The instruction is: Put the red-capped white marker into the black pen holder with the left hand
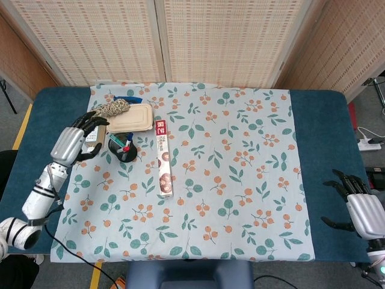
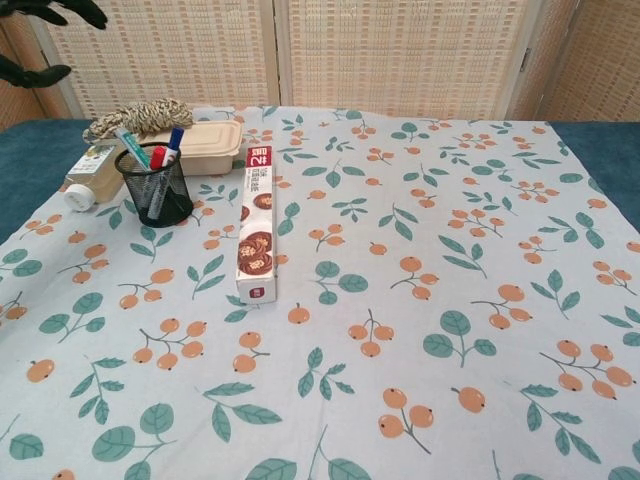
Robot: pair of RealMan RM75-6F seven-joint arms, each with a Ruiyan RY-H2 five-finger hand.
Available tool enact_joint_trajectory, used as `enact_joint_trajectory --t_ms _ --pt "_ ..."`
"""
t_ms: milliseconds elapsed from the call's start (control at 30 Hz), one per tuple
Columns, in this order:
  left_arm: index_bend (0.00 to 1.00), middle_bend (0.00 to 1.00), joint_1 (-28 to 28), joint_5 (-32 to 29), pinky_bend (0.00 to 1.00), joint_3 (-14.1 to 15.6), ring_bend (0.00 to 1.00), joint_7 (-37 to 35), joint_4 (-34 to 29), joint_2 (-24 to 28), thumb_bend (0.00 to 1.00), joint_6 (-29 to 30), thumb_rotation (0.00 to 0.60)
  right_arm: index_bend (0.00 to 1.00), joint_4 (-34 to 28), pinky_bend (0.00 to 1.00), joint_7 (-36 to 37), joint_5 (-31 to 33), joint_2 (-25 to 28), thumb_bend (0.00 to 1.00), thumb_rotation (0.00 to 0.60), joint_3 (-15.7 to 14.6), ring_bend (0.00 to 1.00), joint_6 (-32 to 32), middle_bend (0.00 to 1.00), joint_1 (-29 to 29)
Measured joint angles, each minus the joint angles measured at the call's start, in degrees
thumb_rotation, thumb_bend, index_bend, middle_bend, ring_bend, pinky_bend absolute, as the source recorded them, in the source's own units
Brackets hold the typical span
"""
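The red-capped white marker (image 2: 156, 159) stands inside the black mesh pen holder (image 2: 160, 190), its red cap poking just over the rim beside a blue-capped pen (image 2: 174, 139). In the head view the holder (image 1: 123, 150) sits left of the long box. My left hand (image 1: 79, 137) hovers open to the left of the holder, fingers spread, holding nothing; only its dark fingertips (image 2: 45, 10) show at the chest view's top left corner. My right hand (image 1: 360, 208) rests open over the blue table edge at the far right.
A beige lidded box (image 1: 130, 117), a coil of rope (image 1: 108, 109) and a lying bottle (image 2: 88, 170) crowd behind the holder. A long cookie box (image 1: 163, 158) lies to its right on the flowered cloth (image 1: 240, 180).
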Motion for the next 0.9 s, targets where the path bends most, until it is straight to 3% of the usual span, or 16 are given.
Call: enact_joint_trajectory --t_ms 133,267,467,600,733,900 --pt "0.28 0.19 8.3 -0.9 0.13 1.7 0.07 18.6 -12.1 3.8 0.40 11.0 0.600 0.26 -0.5 0.10 0.2 -2.0 0.2 0.00 0.600 -0.6 0.11 0.4 0.06 -0.1" --pt "0.28 0.18 16.7 -2.1 0.13 3.8 0.07 27.6 -18.6 4.8 0.40 20.1 0.600 0.27 -0.8 0.10 0.4 -3.5 0.4 0.00 0.600 -1.1 0.11 1.0 0.06 -0.3" --pt "0.27 0.17 22.5 -4.9 0.12 6.7 0.06 25.1 -12.4 3.8 0.39 20.6 0.600 0.27 -1.0 0.10 -0.5 -3.9 0.3 0.00 0.600 -1.3 0.11 1.4 0.06 -0.5" --pt "0.17 0.13 24.5 -6.7 0.12 7.3 0.05 22.9 -6.7 2.0 0.39 18.1 0.600 0.26 -1.1 0.10 -1.6 -3.8 0.0 0.00 0.600 -1.4 0.11 1.3 0.06 -0.4" --pt "0.11 0.09 25.0 -7.4 0.11 7.2 0.03 22.2 -5.3 1.2 0.39 15.1 0.600 0.26 -1.1 0.10 -2.4 -3.5 -0.2 0.00 0.600 -1.3 0.11 1.4 0.06 -0.5" --pt "0.11 0.07 25.2 -7.3 0.11 6.9 0.01 23.0 -6.2 1.8 0.39 13.9 0.600 0.26 -1.1 0.10 -3.4 -2.9 -0.6 0.00 0.600 -1.2 0.11 0.8 0.06 -0.3"
